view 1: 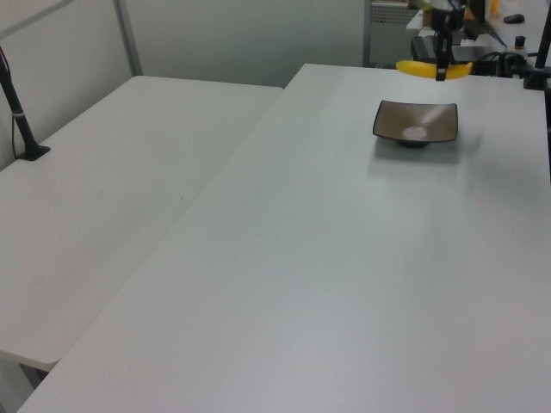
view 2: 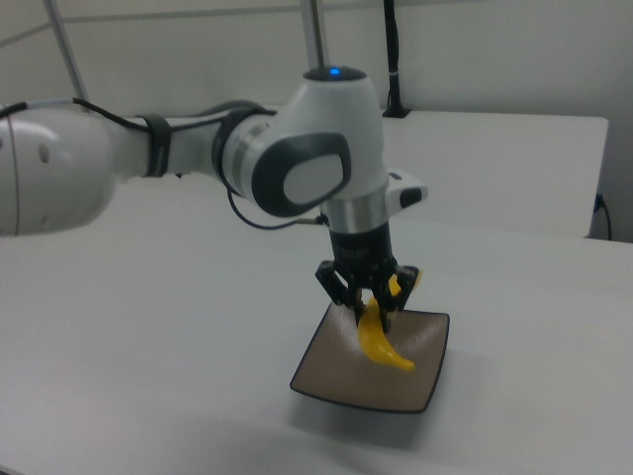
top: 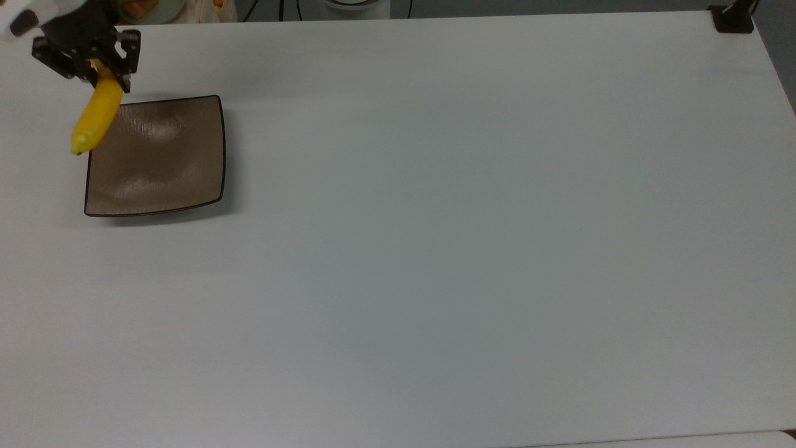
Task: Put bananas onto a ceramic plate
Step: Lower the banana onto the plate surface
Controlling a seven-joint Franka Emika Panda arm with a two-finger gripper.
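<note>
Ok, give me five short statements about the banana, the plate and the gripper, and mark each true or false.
1. The gripper holds the banana clear of the table. True.
2. The banana lies flat in the middle of the ceramic plate. False: it hangs from the gripper, and in the top view it overlaps the plate's left edge.
3. The plate is square and brown with a dark rim. True.
4. A second banana lies on the table. False: the plate is all that rests on it.
5. In the top view the plate sits near the table's right edge. False: it sits near the top view's left.
</note>
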